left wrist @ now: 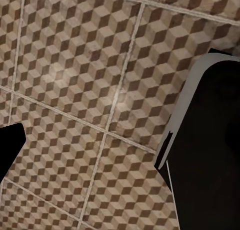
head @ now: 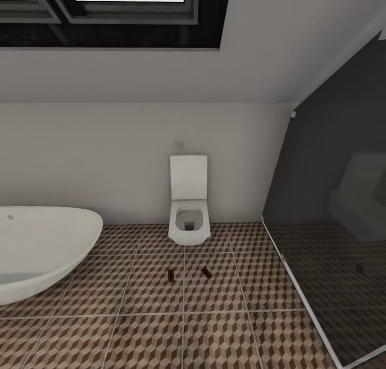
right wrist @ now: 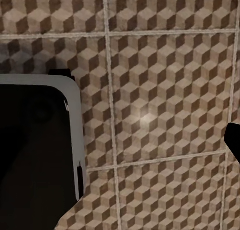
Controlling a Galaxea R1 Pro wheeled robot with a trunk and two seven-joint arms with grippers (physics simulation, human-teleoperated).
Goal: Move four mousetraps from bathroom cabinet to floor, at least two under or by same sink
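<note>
Two mousetraps lie on the bathroom floor (head: pixel 150 326) in front of the toilet: one mousetrap (head: pixel 171 274) points straight away from me, and the other mousetrap (head: pixel 206 272) lies turned at an angle a short way to its right. Both are small dark-tan boards and sit apart from each other. In the left wrist view a dark fingertip (left wrist: pixel 10 150) hangs over the cube-patterned tiles (left wrist: pixel 90 79). The right wrist view has a dark fingertip (right wrist: pixel 234 142) over the same kind of tiles (right wrist: pixel 165 89). Nothing is held in either gripper. The cabinet and the sink are out of view.
A white oval bathtub (head: pixel 37 248) fills the left. A white toilet (head: pixel 188 208) stands against the back wall. The dark glass shower screen (head: pixel 332 224) closes off the right. My black, grey-edged base (left wrist: pixel 210 155) (right wrist: pixel 35 150) is in both wrist views.
</note>
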